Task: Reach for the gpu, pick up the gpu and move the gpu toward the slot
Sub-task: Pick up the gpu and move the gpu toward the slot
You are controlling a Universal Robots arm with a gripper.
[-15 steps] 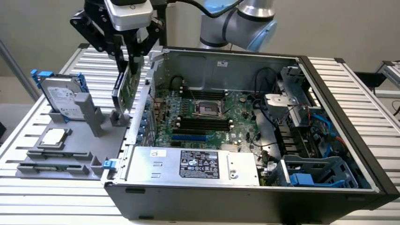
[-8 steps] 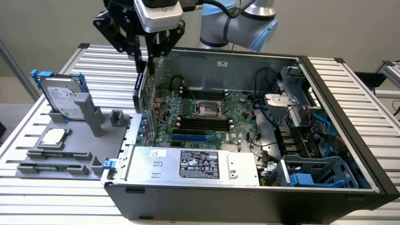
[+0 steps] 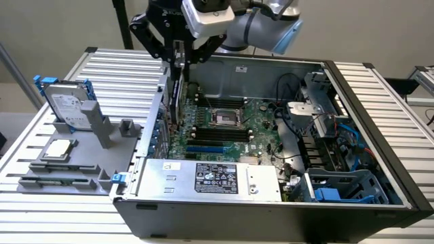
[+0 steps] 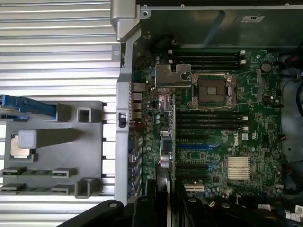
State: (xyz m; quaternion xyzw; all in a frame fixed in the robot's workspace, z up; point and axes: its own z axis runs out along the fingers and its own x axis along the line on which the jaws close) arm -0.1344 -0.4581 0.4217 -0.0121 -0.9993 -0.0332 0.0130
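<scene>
Claw (image 3: 178, 60) grips the gpu (image 3: 176, 94) on edge, hanging long-axis level over the motherboard (image 3: 230, 127), near the case wall (image 3: 161, 109).

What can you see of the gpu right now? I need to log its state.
The gpu is a thin, flat card seen edge-on, dark with a silvery metal edge. It hangs upright, clamped between the fingers of the gripper, above the open computer case, over the motherboard near the case's wall on the exterior view's left.
</scene>
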